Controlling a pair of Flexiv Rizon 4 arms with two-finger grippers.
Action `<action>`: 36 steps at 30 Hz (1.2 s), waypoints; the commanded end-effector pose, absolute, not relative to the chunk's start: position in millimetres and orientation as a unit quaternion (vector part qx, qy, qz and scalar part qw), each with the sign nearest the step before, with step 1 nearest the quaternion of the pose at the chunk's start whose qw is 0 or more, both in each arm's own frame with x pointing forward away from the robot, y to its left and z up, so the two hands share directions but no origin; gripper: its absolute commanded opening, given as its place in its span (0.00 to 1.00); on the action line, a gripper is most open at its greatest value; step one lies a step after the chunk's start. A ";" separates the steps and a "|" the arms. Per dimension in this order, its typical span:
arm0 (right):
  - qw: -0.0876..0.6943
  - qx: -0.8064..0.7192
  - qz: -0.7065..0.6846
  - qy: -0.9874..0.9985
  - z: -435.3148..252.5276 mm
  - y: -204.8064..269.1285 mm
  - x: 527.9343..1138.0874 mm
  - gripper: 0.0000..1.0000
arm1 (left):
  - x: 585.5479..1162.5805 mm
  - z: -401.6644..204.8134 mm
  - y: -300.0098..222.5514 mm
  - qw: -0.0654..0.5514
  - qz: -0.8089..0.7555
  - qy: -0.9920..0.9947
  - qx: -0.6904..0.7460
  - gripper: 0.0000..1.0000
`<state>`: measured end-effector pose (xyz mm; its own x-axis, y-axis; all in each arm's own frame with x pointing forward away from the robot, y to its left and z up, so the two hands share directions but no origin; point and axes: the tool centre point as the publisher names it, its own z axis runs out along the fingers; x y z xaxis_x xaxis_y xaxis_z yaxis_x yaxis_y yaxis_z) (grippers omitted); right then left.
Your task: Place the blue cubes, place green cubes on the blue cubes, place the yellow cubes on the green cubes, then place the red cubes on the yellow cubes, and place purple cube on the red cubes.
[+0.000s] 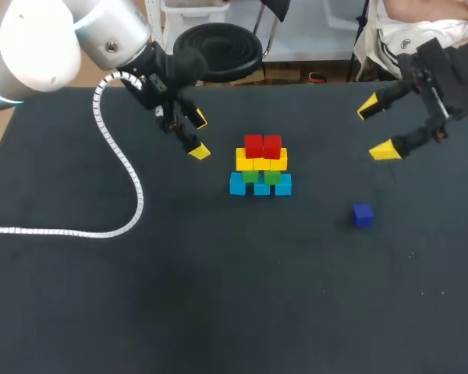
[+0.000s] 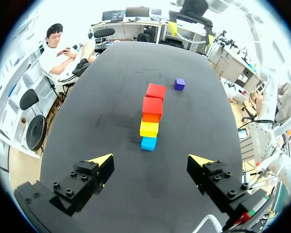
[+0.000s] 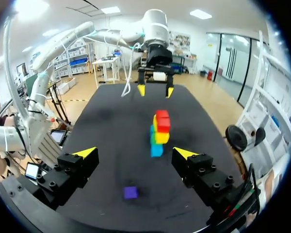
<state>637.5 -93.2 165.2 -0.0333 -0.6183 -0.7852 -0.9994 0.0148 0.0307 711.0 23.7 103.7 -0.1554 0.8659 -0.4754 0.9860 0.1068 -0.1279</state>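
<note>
Black matte table point(image 1: 140, 296) under both arms. Stepped pile of smooth, square-edged blocks sits between grippers, well in from table edges: blue cubes point(image 1: 260, 185) at base, then green cubes point(image 1: 261, 176), yellow cubes point(image 1: 261, 161), red cubes point(image 1: 263, 145) on top. Left gripper point(image 1: 198, 135) spread wide, holding nothing, pile straight ahead. Right gripper point(image 1: 376, 128) spread wide, holding nothing. Purple cube point(image 1: 363, 214) alone on table, just ahead of right gripper, well apart from pile.

The table point(image 1: 218, 296) looks matt, perhaps cloth-covered; the cubes point(image 1: 261, 164) smooth, the left arm point(image 1: 39, 39) glossy.
</note>
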 end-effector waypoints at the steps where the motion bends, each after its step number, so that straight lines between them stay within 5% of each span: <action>1: 0.307 -0.616 0.282 0.668 162.8 -93.2 596.8 1.00 | 712.8 103.8 23.9 0.141 -0.212 0.729 0.635 1.00; 28: 0.272 -0.624 0.327 0.655 126.1 -126.8 576.6 1.00 | 712.8 103.8 23.9 0.141 -0.212 0.729 0.635 1.00; 31: 0.209 -0.657 0.323 0.648 103.6 -105.3 580.9 1.00 | 712.8 103.8 23.9 0.141 -0.212 0.729 0.635 1.00; 36: 0.215 -0.641 0.366 0.639 62.4 -116.0 576.8 1.00 | 712.8 103.8 23.9 0.141 -0.212 0.729 0.635 1.00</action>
